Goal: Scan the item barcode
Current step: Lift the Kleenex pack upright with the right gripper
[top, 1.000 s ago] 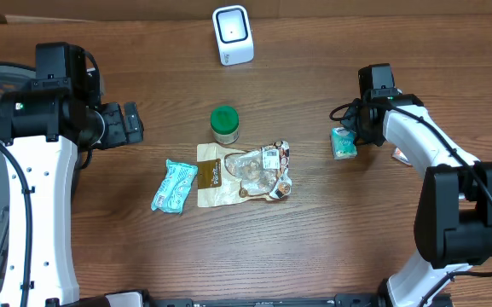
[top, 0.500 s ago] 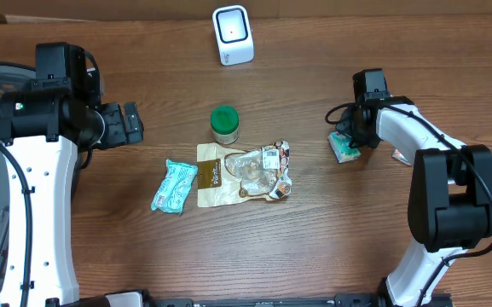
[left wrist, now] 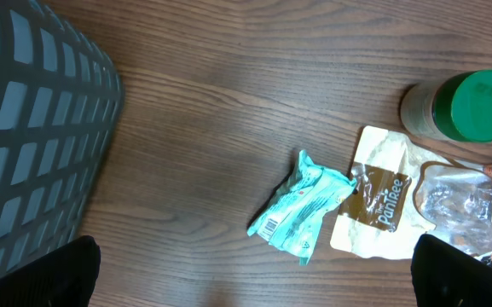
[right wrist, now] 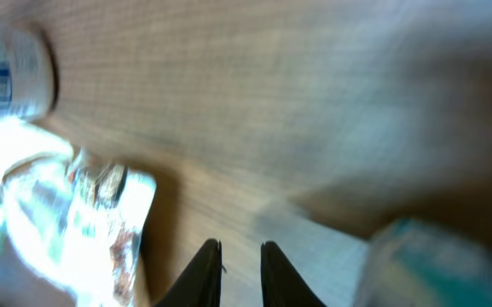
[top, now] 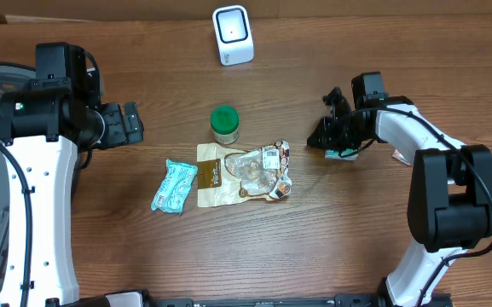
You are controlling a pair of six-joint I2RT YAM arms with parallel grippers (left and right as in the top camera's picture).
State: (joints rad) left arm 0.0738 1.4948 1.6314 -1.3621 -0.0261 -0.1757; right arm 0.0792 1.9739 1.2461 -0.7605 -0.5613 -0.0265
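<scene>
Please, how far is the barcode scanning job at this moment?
Done: nothing visible; no item is near the white scanner. In hand: the right gripper, nearly closed, sits at the small teal packet; nothing shows between its fingers in the blurred wrist view. The left gripper hangs open. Left: lift an item and show its barcode to the scanner.

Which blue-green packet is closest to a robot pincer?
The right-hand teal packet, peeking out right beside the right pincer. The other teal packet lies left of the tan pouch, right up against it.
</scene>
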